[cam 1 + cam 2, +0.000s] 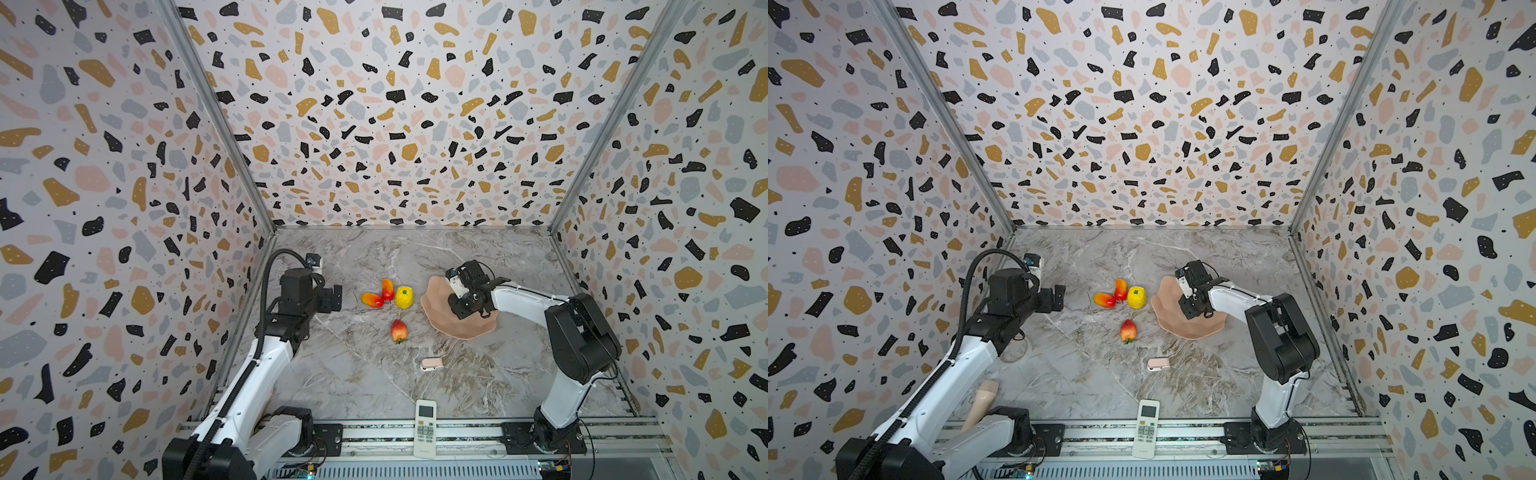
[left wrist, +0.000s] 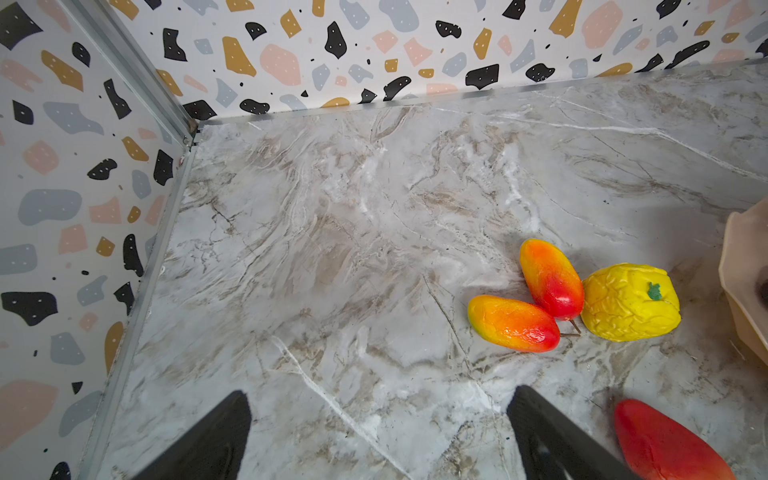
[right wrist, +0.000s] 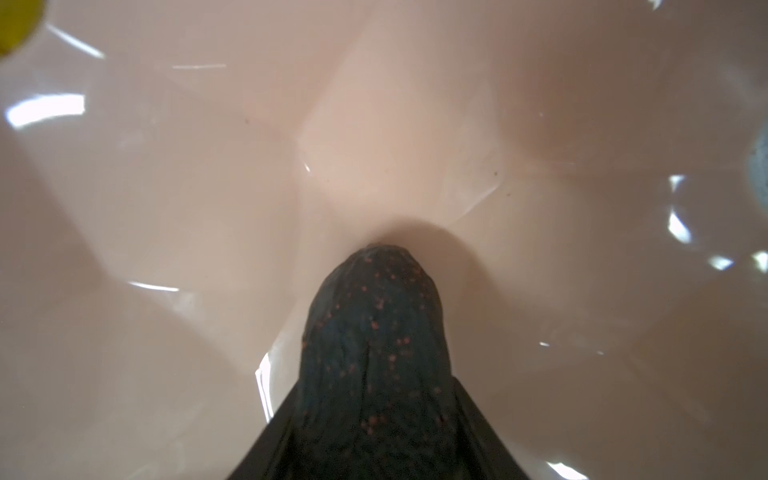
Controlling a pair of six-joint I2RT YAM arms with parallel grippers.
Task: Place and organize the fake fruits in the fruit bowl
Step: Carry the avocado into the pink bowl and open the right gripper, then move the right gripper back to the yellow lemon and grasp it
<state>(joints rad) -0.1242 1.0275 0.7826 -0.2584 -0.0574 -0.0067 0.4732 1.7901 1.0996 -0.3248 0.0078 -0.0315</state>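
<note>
Top views: on table (image 1: pixel 415 257), bowl (image 1: pixel 434 309) right of centre. Reaches into bowl with right gripper (image 3: pixel 376 382), pinching dark fruit (image 3: pixel 374 316), tip touching bowl floor. Hovers left gripper (image 2: pixel 380 397) wide, empty, over table. Left of bowl, on table: yellow fruit (image 1: pixel 404 297) touching ovals (image 1: pixel 388 289); strawberry (image 1: pixel 399 330) nearer, apart.

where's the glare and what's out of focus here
Right wrist view: white glare streaks on the glossy fruit bowl, dark fruit soft, casting a shadow at its tip. Left wrist view: yellow fruit sharp, left gripper blurred. Both top views: evenly lit.
</note>
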